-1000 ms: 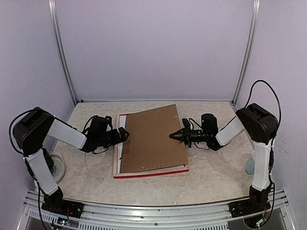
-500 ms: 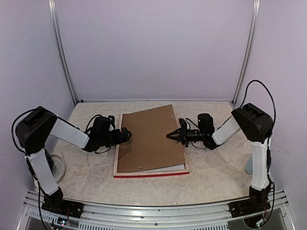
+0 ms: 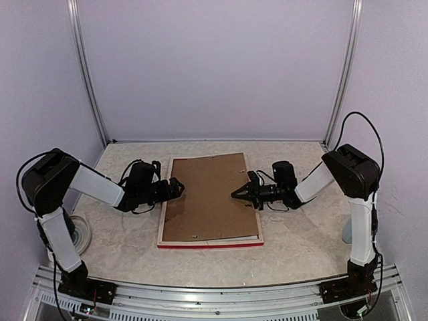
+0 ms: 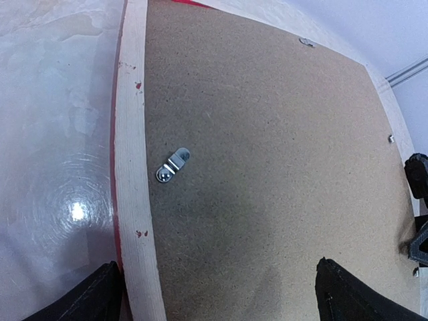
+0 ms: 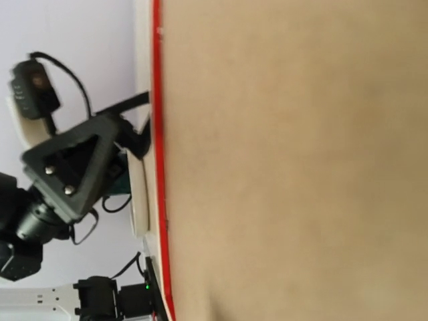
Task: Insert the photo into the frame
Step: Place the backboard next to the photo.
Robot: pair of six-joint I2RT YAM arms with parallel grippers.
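Note:
The frame [image 3: 210, 244] lies face down mid-table, with its red edge toward me and pale wood rails [image 4: 134, 134]. The brown backing board [image 3: 207, 197] lies slightly askew on it and fills the right wrist view [image 5: 294, 160], bordered by the frame's red edge [image 5: 158, 134]. The photo is hidden under the board. My left gripper [image 3: 175, 187] hovers over the frame's left rail, open, its fingers [image 4: 100, 294] spread wide over rail and board. My right gripper [image 3: 239, 194] is at the board's right edge with its jaws slightly parted and nothing in them.
A small metal turn clip [image 4: 172, 165] sits on the board near the left rail, and others dot its edges. A white round object [image 3: 81, 231] lies by the left arm's base. A pale blue object [image 3: 348, 231] stands behind the right arm. Walls close in on three sides.
The board was skewed, with its right side held by the right gripper. It now lies less skewed on the frame, and the right gripper's jaws have parted off it. The left gripper edged rightward.

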